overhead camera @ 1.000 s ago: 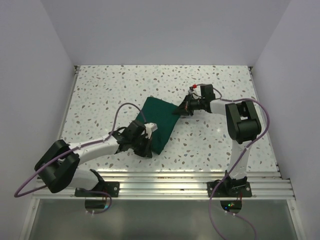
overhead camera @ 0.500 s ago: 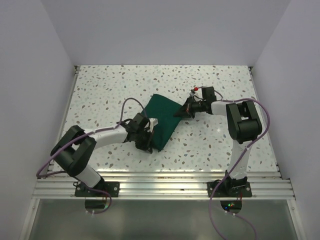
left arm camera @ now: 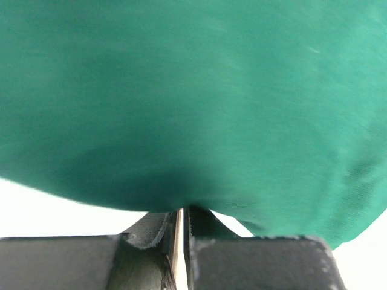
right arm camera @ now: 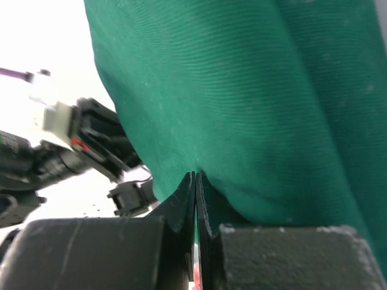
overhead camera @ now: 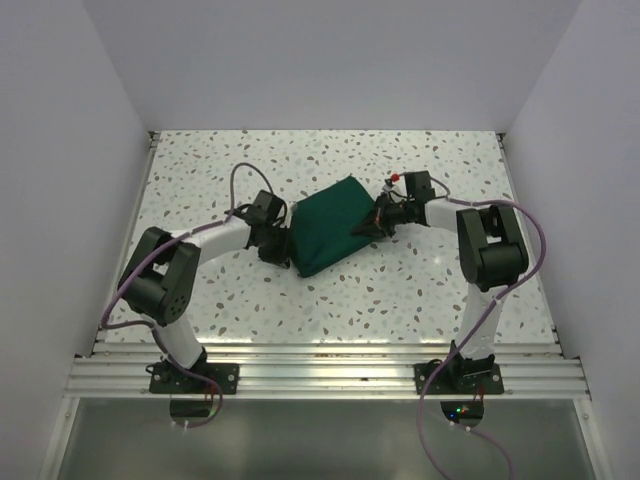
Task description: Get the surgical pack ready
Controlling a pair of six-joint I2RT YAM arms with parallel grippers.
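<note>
From above, your left pincer (overhead camera: 283, 243) and right pincer (overhead camera: 368, 225) flank the surgical pack (overhead camera: 325, 225), a green bundle on the worktop (overhead camera: 420, 290). Left wrist: your jaws pinch its cloth directly ahead. Right wrist: likewise clamped on cloth. Wrapping looks nearly finished, and no contents show.

No text, label or number is legible, as far as blurred views allow.

The left arm (overhead camera: 215, 236) and right arm (overhead camera: 478, 300) look alike: white tubular links, bulky black joints, and black base plates (overhead camera: 195, 378) bolted onto the ribbed aluminium rail (overhead camera: 320, 375). From the rail, 1 purple cable (overhead camera: 540, 245) loops along each. The left gripper (left arm camera: 183, 220) and right gripper (right arm camera: 196, 187) are matte black.
</note>
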